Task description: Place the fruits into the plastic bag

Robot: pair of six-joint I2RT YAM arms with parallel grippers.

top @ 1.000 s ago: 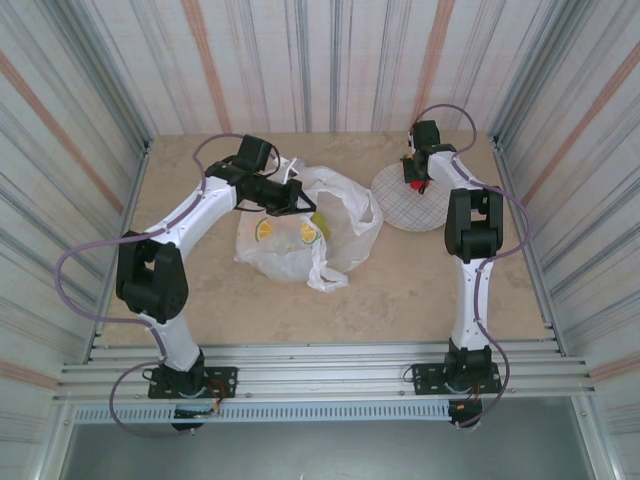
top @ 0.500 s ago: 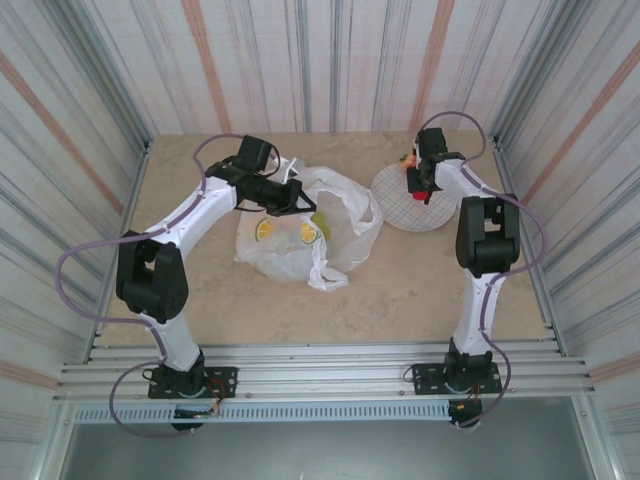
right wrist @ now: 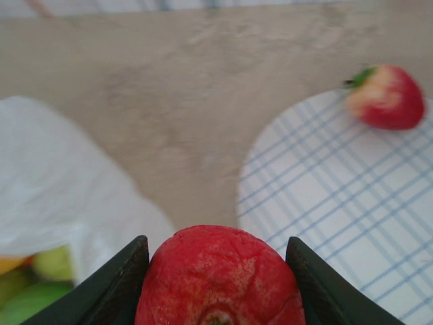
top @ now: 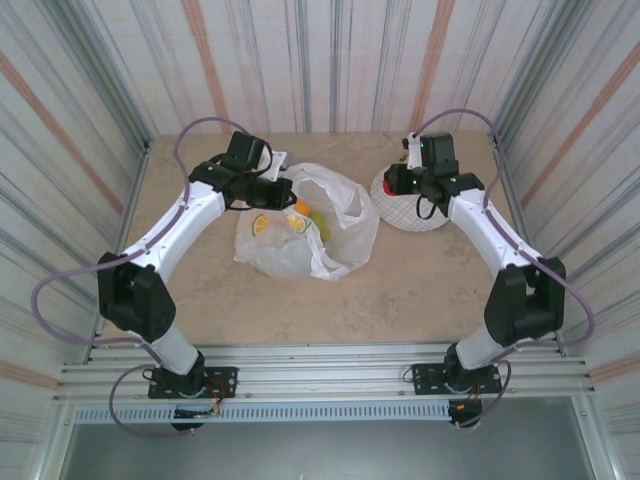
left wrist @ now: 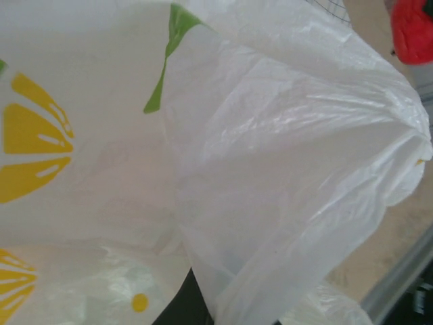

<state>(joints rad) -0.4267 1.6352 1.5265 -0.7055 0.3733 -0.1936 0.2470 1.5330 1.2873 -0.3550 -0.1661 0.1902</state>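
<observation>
Where striped walls (top: 330,60) ring beige table (top: 400,290) — left gripper (top: 287,192) pinching bag (top: 280,255), right gripper (right wrist: 216,252) clasping red fruit (right wrist: 218,281)

The plastic bag (top: 290,250) lies near the middle of the table (top: 200,290), and the plate (top: 425,212) is just beside it at its 2 o'clock. Several fruits (top: 305,213) sit inside the bag, toward its 12 o'clock, where the left gripper (top: 288,192) pinches the rim. The right gripper (top: 393,188), a single fruit (right wrist: 216,277) between its fingers, hangs over the plate's 9 o'clock edge, between plate and bag. A strawberry (right wrist: 385,97) lies on the plate, at 2 o'clock from that fruit.
</observation>
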